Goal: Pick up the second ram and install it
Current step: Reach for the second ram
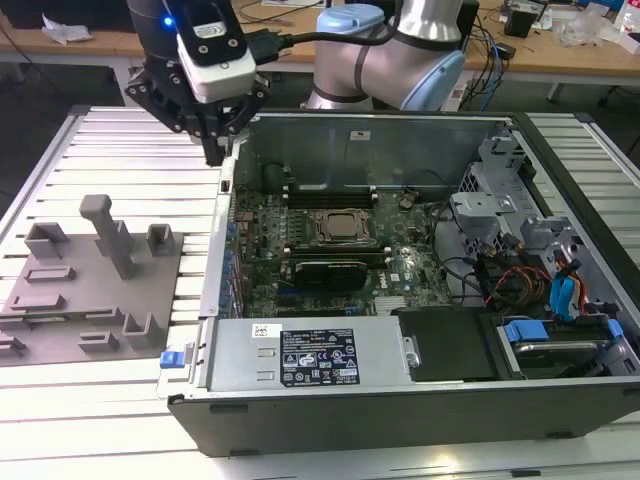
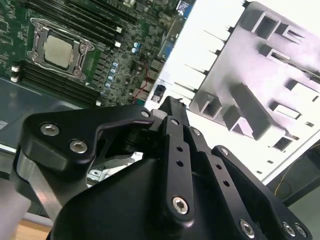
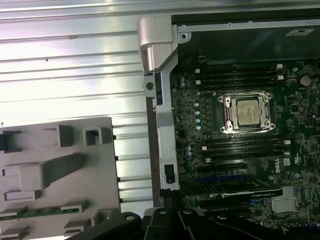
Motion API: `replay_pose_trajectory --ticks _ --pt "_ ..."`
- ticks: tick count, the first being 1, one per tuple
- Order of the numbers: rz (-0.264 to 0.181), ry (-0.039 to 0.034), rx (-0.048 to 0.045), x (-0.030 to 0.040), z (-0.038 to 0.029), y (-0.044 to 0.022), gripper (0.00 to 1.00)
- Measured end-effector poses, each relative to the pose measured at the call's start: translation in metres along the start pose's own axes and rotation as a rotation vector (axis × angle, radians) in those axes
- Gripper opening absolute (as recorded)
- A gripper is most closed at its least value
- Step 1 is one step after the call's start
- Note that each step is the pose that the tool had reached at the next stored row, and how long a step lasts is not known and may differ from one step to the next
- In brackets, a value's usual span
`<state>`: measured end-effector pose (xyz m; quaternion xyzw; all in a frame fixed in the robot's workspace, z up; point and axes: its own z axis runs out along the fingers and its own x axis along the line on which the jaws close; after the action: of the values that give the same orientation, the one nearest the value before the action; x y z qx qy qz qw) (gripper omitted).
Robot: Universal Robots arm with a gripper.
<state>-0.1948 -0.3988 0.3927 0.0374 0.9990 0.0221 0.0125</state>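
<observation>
Slatted metal table (image 1: 110,160) carrying an open computer case (image 1: 300,420). Gripper (image 1: 214,153), closed and empty, above the case's edge; second ram (image 3: 30,212) lies apart from it in the grey holder tray (image 3: 102,167).

Arm (image 1: 420,45): silver tubular segments with light-blue joint caps (image 1: 350,20) in the exterior view. The wrist section is black and bears a small lit blue indicator (image 1: 168,20). A white-and-grey box-shaped module (image 1: 215,55) sits at the wrist, and a black cable (image 1: 290,40) leads from it toward the arm. End effector (image 2: 169,107): matte black linkage bars and plates in the second wrist view, fastened with silver hex-socket screws (image 2: 181,204) and round-headed pivot pins (image 2: 50,130).
</observation>
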Motion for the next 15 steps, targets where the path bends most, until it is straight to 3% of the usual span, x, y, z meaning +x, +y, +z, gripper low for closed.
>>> replay_pose_trajectory --ticks 15 --pt "0.000 0.0000 0.0000 0.0419 -0.0003 -0.0032 0.11"
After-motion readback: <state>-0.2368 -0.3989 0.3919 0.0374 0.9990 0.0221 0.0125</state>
